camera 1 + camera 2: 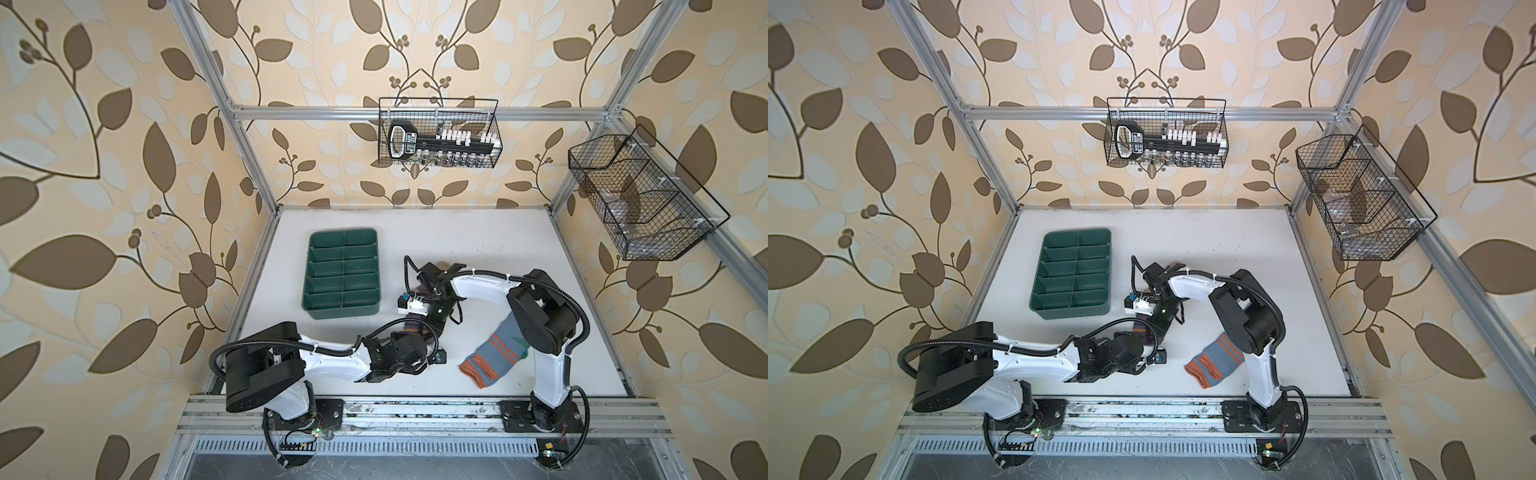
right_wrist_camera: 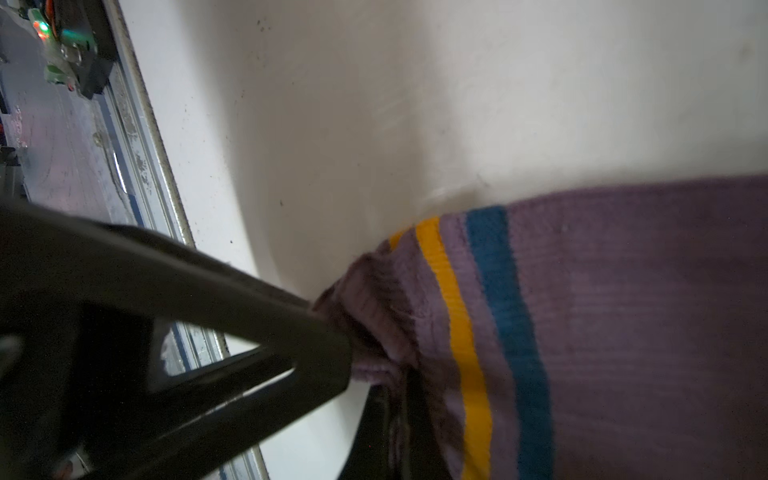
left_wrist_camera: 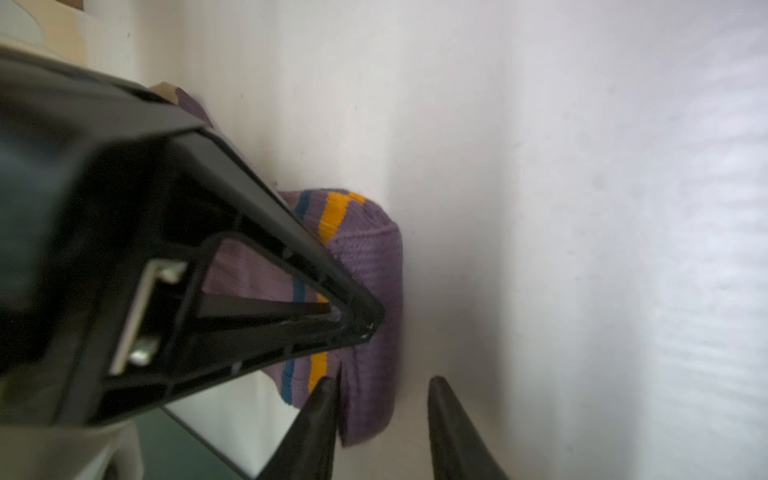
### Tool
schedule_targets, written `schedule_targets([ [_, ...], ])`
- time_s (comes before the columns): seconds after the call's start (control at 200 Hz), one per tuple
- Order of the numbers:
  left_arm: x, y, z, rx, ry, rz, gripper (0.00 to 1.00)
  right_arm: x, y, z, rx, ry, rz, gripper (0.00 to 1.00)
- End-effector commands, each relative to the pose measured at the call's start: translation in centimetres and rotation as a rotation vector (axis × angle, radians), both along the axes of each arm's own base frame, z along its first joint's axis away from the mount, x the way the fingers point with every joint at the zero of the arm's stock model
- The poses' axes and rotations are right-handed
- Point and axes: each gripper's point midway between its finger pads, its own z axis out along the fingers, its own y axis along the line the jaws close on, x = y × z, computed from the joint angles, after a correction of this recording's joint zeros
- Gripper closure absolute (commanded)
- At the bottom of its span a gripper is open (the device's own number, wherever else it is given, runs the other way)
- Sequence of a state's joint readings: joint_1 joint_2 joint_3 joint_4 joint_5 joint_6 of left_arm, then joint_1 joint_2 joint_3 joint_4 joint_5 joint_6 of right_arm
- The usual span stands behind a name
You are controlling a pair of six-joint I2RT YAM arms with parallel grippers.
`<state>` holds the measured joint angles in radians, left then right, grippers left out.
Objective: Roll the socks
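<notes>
Nearest the front rail, the grey-blue sock [image 1: 494, 353] lies flat on the white counter [image 1: 519, 257]. Its orange cuff points toward the rail and its far end is tucked under the right arm; neither end effector touches it.

Just beyond it, the left end effector [image 3: 384, 382] has its fingers apart, straddling the turned-over edge of the purple sock [image 3: 370, 266]. One fingertip [image 3: 324, 415] lies against the knit and the other stands clear over bare counter, so nothing is clamped there.

The right end effector [image 2: 347, 353] reaches in from the far side. Its fingers are together, pinching the bunched cuff beside the orange and blue stripes. The rest of the purple sock stretches away beneath that arm, mostly hidden in both top views.

Farther back and to the left, the green divided tray [image 1: 340, 311] sits well apart from both socks. Two wire baskets [image 1: 440, 133] hang on the walls behind.

The step in hand looks like the very start of rolling the purple sock from its cuff. The first fold is made and held on one side only. The next move probably calls for the left fingers to shut on the fold's free side. Both end effectors can then turn it evenly toward the toe, keeping the roll tight. The grey-blue sock has not been started.
</notes>
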<state>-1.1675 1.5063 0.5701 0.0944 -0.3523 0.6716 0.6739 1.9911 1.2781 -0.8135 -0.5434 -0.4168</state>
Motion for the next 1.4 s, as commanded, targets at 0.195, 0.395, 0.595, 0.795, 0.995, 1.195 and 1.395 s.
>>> schedule_targets([
  [0.195, 2.1, -0.8, -0.6, 0.011, 0.0, 0.058, 0.8, -0.5, -0.8, -0.4, -0.026, 0.005, 0.028, 1.0],
  [0.395, 0.3, -0.7, -1.2, 0.052, 0.124, 0.0, 1.0, 1.2, -0.7, 1.1, 0.006, -0.09, -0.018, 0.94],
  [0.595, -1.5, -0.6, -0.8, 0.057, 0.355, -0.043, 1.0, 5.0, -1.5, 7.2, 0.138, -0.287, -0.165, 0.76],
  [0.795, -1.9, -0.8, -0.3, 0.062, 0.562, -0.022, 1.0, 13.7, -9.7, 15.4, 0.145, -0.634, -0.689, 0.75],
  [0.995, -2.1, -1.4, -0.3, 0.075, 0.757, 0.003, 1.0, 14.2, -18.2, 23.3, 0.235, -0.924, -1.071, 0.75],
  [1.195, -0.5, -2.0, 0.1, 0.04, 0.926, 0.071, 1.0, 6.7, -13.1, 24.4, 0.374, -1.274, -0.657, 0.46],
  [1.395, 1.3, -2.1, -0.1, 0.02, 1.038, 0.143, 1.0, 0.4, -6.8, 16.2, 0.093, -1.346, -0.024, 0.45],
])
